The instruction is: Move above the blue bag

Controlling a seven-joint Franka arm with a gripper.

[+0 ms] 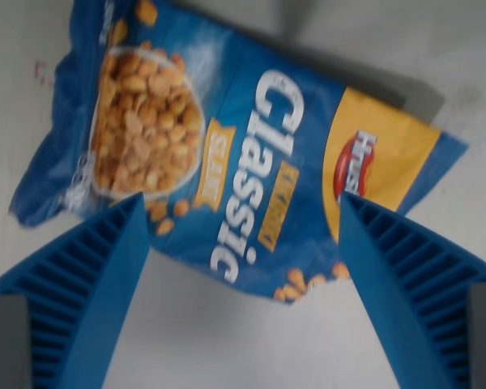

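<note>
Since the crinkled blue foil snack bag lies flat on the pale table, we hold our ribbed blue gripper wide open and empty above it.

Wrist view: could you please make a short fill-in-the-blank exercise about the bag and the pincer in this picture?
1. The big white word printed on the blue bag is "____".
2. The pincer has ribbed fingers of ____ colour.
3. The pincer is ____, with the bag visible between its fingers.
4. The yellow panel lies toward the wrist view's ____.

Missing words: Classic; blue; open; right
</note>
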